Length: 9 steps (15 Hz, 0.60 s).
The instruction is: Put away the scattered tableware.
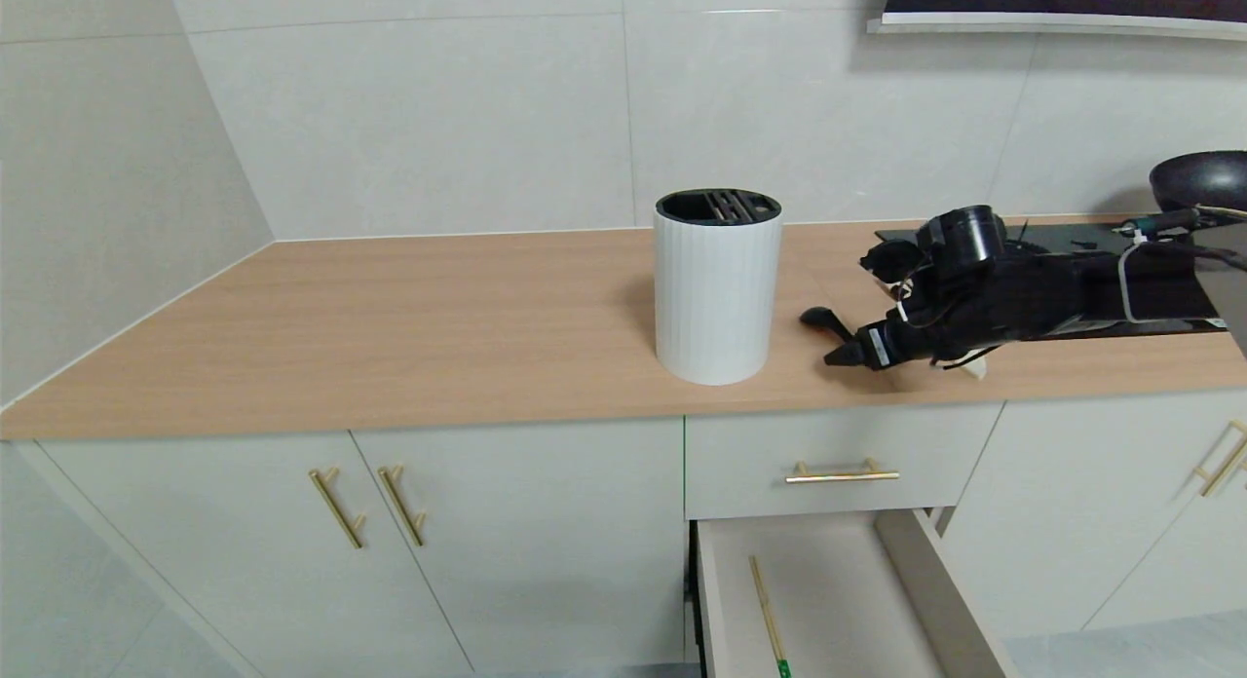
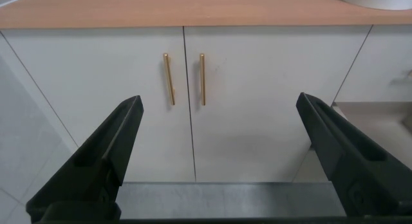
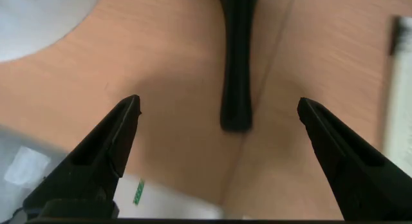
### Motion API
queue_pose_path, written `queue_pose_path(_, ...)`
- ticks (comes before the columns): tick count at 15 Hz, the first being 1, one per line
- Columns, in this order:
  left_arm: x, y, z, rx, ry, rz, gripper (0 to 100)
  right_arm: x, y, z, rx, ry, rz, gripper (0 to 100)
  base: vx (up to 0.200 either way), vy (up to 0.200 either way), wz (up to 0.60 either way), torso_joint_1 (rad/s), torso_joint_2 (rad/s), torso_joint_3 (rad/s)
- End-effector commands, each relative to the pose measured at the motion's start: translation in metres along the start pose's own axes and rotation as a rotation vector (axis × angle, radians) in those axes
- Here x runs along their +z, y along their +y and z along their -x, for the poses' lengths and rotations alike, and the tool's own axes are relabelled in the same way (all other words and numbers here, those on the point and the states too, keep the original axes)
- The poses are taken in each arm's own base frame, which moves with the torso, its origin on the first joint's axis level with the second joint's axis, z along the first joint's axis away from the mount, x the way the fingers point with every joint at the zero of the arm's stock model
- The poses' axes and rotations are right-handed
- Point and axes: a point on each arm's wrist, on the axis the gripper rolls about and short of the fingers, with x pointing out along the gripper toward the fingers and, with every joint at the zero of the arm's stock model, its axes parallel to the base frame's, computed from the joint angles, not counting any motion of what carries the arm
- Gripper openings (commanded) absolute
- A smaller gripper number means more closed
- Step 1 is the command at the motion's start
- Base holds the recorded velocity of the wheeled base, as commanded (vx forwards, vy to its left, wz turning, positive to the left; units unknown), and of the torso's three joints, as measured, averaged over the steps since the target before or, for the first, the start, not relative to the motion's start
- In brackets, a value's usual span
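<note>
I see the black utensil [image 1: 816, 316] lying on the tabletop [image 1: 438, 318] near its front edge, just to the right of the white holder [image 1: 718, 288] and not touching it. Its rounded end points toward the holder, and its long axis runs back at a slant toward the front edge, passing under my right gripper [image 1: 840, 355]. The arm hides the rest, so I cannot tell what kind of utensil it is.

In the right wrist view the utensil's black handle [image 3: 236, 69] runs straight down the gap of the right gripper [image 3: 217, 103]. The jaws are spread wide on either side of it and neither touches it. The handle's far part is cut off at the frame edge.

A white piece [image 1: 966, 368] sticks out from under the arm at the front edge. It may be the pale strip [image 3: 399, 89] seen in the wrist view, but I'm not sure.

Below the tabletop a drawer [image 1: 911, 561] is pulled out. A chopstick [image 1: 767, 610] lies lengthwise in it, green tip toward the front.

My left gripper [image 2: 219, 102] is low in front of the cupboard doors [image 2: 187, 108], jaws wide apart and holding nothing.

At the right end a pan [image 1: 1203, 176] sits over the hob [image 1: 1062, 238], partly cut off.
</note>
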Motion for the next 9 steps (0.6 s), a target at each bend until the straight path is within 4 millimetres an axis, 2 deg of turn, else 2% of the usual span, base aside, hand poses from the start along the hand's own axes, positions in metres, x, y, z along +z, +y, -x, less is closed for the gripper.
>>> queue_pose_path(1, 0.000, 0.000, 0.000, 0.001, 0.000, 0.001, 100, -0.009, 0.001, -0.020, 0.008, 0.025, -0.003, 100, 0.000, 0.000, 0.00, 0.000, 0.00, 0.000)
queue_pose_path(4, 0.000, 0.000, 0.000, 0.001, 0.000, 0.001, 100, -0.010, 0.000, -0.033, -0.002, -0.027, 0.002, 100, 0.000, 0.000, 0.00, 0.000, 0.00, 0.000)
queue_pose_path(8, 0.000, 0.000, 0.000, 0.001, 0.000, 0.001, 100, -0.008, -0.004, -0.041, -0.015, -0.081, -0.012, 100, 0.000, 0.000, 0.00, 0.000, 0.00, 0.000)
queue_pose_path(9, 0.000, 0.000, 0.000, 0.001, 0.000, 0.001, 100, -0.007, -0.005, -0.040, -0.018, -0.083, -0.013, 0, 0.000, 0.000, 0.00, 0.000, 0.00, 0.000)
